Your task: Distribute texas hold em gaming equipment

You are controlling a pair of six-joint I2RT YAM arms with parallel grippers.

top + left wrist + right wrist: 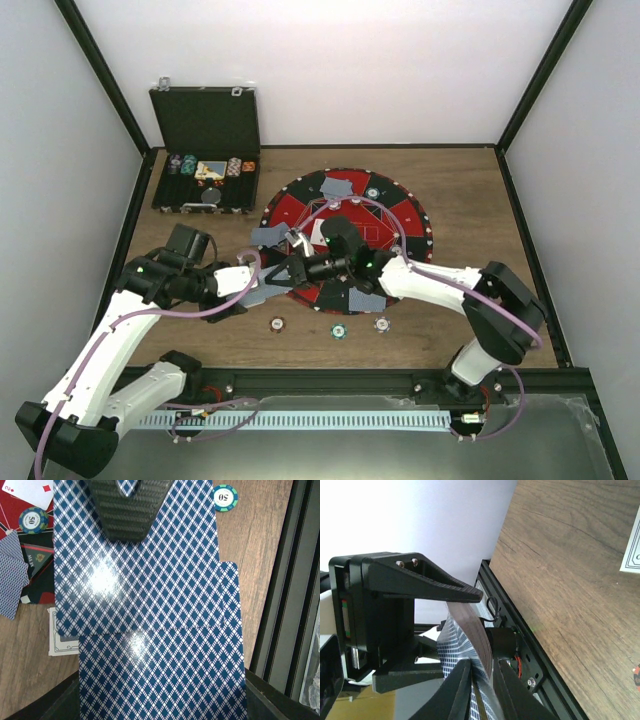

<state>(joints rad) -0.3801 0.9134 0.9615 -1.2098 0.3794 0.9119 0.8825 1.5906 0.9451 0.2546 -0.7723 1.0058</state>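
Chips [339, 330] come nearest: three lie in a row on the bare wooden table [470, 190], just in front of the round red and black mat [300, 195]. Above the mat's near left edge, the left gripper [258, 287] is clamped on a stack of cards [165, 680]. The right gripper [296, 267] meets it, fingers pinched on the top card [165, 580], which juts past the stack. Loose cards [340, 187] lie around the mat. Far left, the black case [205, 120] stands open with chips inside.
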